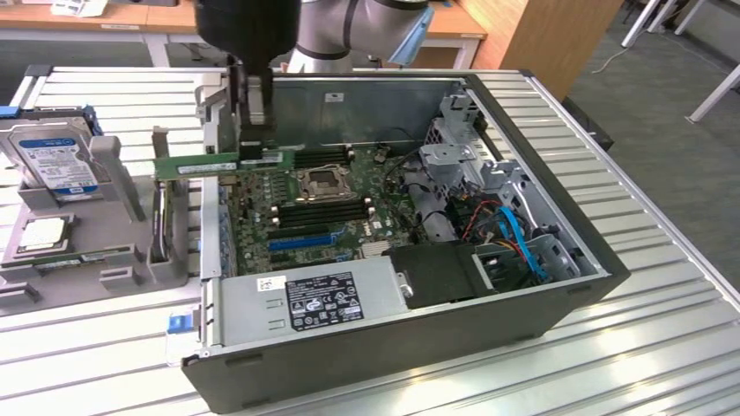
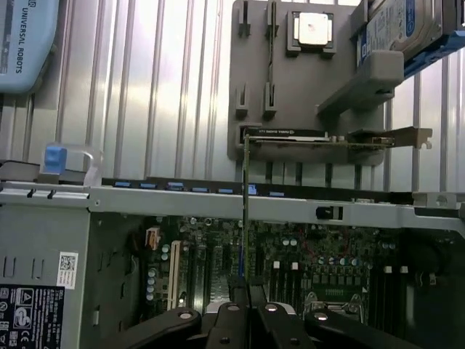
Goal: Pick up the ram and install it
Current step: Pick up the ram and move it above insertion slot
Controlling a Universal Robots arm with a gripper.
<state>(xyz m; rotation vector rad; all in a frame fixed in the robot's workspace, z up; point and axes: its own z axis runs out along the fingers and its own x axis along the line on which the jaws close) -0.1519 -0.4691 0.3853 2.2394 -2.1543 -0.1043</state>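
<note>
The pincer, nearly closed, clamps the ram near 1 end, above the case wall left of the exterior view's centre; judged light, stiff and fragile, the ram is best gripped by its flat faces, clear of the contacts.

Two cameras, one overlap
Exterior high, tilted down over open case; wrist close above, facing down; shared: motherboard, grey parts holder

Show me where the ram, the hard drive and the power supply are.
ram [image 1: 199, 165], exterior view, middle of the green board's free part.
hard drive [image 1: 55, 159], exterior view, on its blue label.
power supply [image 1: 321, 300], exterior view, on its black label.
</note>
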